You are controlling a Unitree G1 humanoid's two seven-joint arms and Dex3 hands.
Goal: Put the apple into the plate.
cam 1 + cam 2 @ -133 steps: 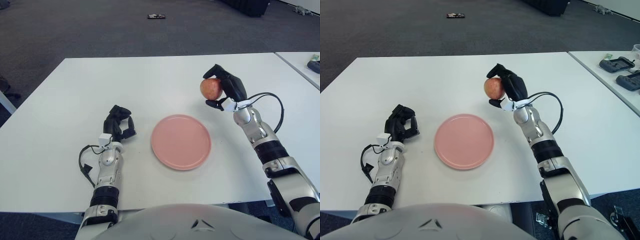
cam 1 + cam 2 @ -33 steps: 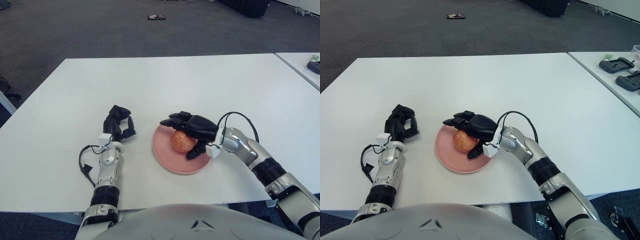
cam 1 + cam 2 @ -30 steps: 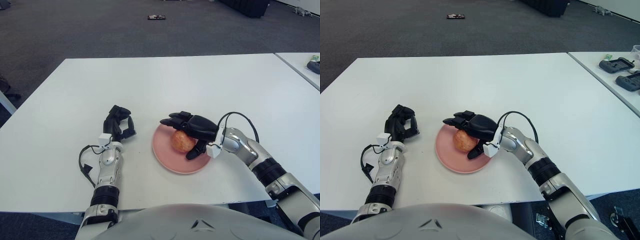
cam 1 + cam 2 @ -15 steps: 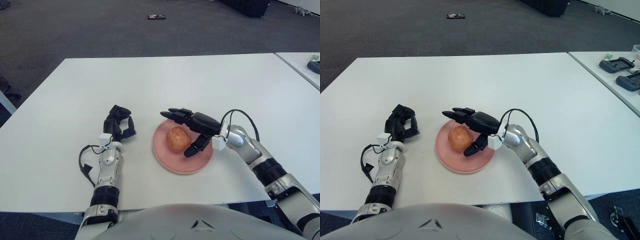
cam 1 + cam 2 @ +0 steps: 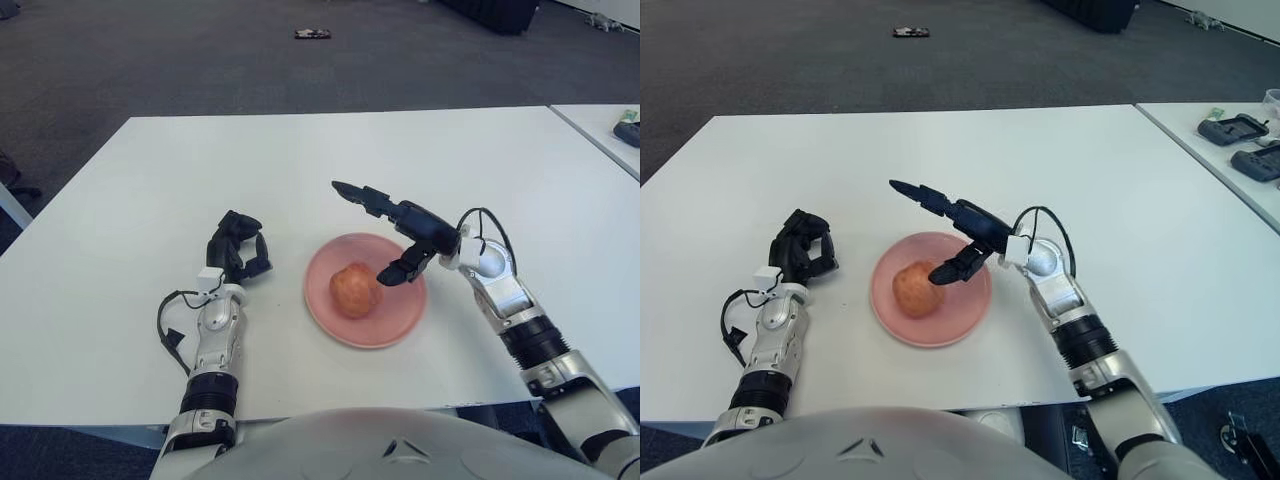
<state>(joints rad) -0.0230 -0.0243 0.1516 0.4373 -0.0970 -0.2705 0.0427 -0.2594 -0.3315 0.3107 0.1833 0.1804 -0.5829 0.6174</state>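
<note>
The placing step looks done: the apple (image 5: 353,290) sits on the pink plate (image 5: 402,318), a little toward the plate's nine o'clock side, and nothing grips it. The right hand (image 5: 408,232) is released, its fingers (image 5: 352,191) stretched out and spread, holding nothing. It hangs over the plate's two o'clock edge, with the long fingers pointing toward eleven o'clock past the rim and the thumb angled down toward the apple. The apple lies at about seven o'clock from the hand, close by but apart from it; whether the thumb tip is fully clear of the fruit's skin is hard to judge from this angle, though a gap seems to show. What the next move calls for, as I read it, is only a clean retreat: draw the right hand up and away toward three o'clock without brushing the apple, which could roll on the shallow plate. The left hand (image 5: 238,250) shows beside the plate at nine o'clock, curled on nothing, over the white table (image 5: 120,200).
</note>
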